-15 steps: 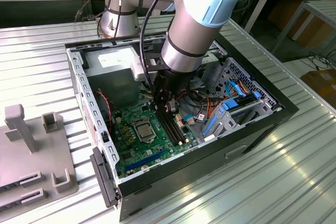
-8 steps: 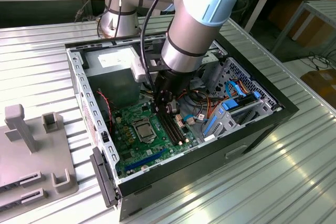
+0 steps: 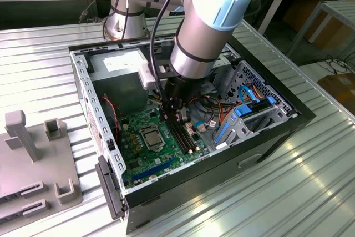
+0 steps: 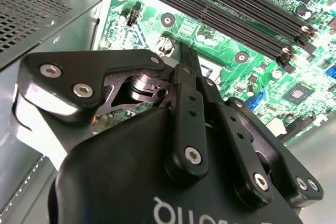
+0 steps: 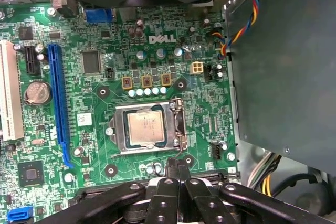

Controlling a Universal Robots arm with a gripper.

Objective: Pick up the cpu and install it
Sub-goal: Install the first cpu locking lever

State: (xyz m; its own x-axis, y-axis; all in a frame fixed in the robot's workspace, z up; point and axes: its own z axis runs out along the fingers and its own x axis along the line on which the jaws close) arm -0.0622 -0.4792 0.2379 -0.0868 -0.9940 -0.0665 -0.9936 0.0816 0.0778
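Note:
The cpu [image 5: 147, 128] is a small silvery square lying flat in its socket on the green motherboard [image 5: 89, 103], with the metal socket frame [image 5: 119, 129] around it. In the exterior view the cpu [image 3: 151, 135] sits mid-board inside the open computer case. My gripper [image 5: 177, 165] hangs just off the socket's edge, on the memory-slot side and above the board. Its black fingers [image 4: 187, 64] are pressed together with nothing between them. In the exterior view the gripper [image 3: 176, 117] hovers to the exterior view's right of the cpu.
The black case wall [image 3: 222, 176] rings the board. A grey power supply box [image 3: 119, 65] stands at the back, black memory slots [image 3: 184, 136] and blue drive brackets [image 3: 244, 117] on the exterior view's right. Loose cables [image 3: 208, 109] hang near the gripper. A grey fixture [image 3: 33, 165] lies outside.

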